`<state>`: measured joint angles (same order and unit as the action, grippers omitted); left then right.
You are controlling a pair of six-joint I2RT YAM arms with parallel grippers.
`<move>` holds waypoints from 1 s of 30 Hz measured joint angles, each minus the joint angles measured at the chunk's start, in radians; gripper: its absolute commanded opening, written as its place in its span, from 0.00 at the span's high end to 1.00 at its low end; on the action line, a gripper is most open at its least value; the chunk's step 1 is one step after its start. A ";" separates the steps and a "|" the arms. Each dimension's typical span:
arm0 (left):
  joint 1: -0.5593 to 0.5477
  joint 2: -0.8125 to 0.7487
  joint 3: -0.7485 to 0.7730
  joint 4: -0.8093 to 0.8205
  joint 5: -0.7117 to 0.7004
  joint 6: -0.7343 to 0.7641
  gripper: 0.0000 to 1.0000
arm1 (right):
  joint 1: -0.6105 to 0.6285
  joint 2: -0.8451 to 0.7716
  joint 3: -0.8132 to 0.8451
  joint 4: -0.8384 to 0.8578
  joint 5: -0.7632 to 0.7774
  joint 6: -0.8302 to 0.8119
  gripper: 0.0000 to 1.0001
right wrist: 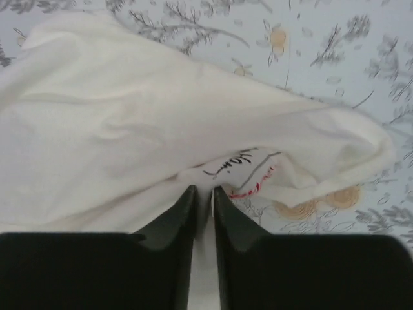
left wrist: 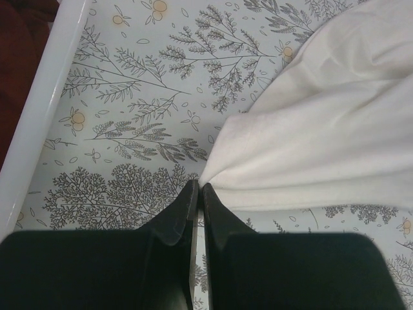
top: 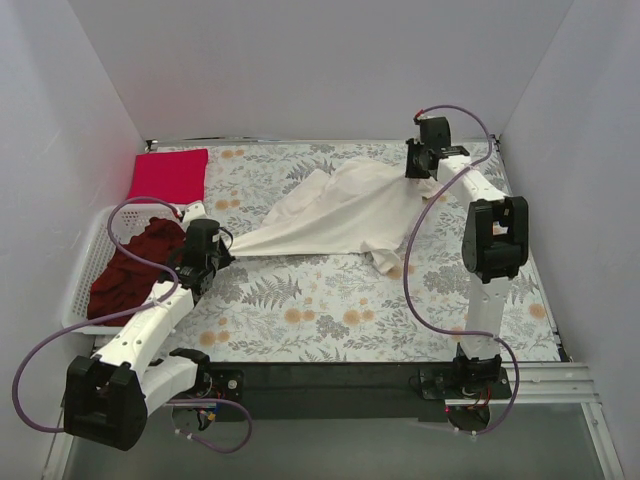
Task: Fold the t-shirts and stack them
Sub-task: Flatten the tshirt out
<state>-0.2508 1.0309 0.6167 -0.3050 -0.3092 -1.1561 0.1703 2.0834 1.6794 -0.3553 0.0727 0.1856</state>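
The left end effector (left wrist: 199,188) and right end effector (right wrist: 204,191) pinch the cream-white t-shirt (top: 340,210); we should tension it evenly, eight-to-two o'clock, before flattening it on the desk (top: 330,310).

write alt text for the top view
A cream shirt lies stretched over a floral cloth, the left claw and right claw each shut on an end. A pink shirt lies flat far left; a maroon shirt sits in a basket.
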 measured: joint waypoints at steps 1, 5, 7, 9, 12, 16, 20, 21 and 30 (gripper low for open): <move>0.000 0.002 0.000 0.000 0.003 0.000 1.00 | 0.000 0.013 0.048 0.000 -0.001 -0.007 0.63; 0.000 0.005 0.000 0.001 0.006 0.000 1.00 | 0.000 -0.040 0.046 -0.002 -0.023 -0.032 0.50; 0.000 0.005 0.000 0.001 0.011 0.000 1.00 | 0.000 -0.116 -0.052 0.000 -0.028 -0.032 0.50; 0.000 0.005 0.000 0.002 0.014 0.000 1.00 | 0.000 -0.207 -0.192 0.002 -0.041 -0.024 0.50; 0.000 0.005 0.000 0.003 0.020 0.000 1.00 | 0.000 -0.333 -0.383 0.004 -0.104 -0.002 0.50; 0.000 0.005 0.000 0.003 0.022 0.000 1.00 | 0.000 -0.489 -0.637 0.096 -0.240 0.034 0.48; 0.000 0.005 0.000 0.003 0.026 0.000 1.00 | 0.016 -0.623 -0.851 0.192 -0.341 0.048 0.43; 0.000 0.005 0.000 0.003 0.026 0.000 1.00 | 0.022 -0.659 -0.898 0.216 -0.355 0.047 0.42; 0.000 0.009 0.000 0.003 0.029 0.000 1.00 | 0.049 -0.805 -1.095 0.417 -0.423 0.021 0.37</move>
<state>-0.2508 1.0397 0.6167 -0.3016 -0.2806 -1.1557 0.2195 1.2789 0.5846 0.0620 -0.3508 0.2066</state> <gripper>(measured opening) 0.022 0.623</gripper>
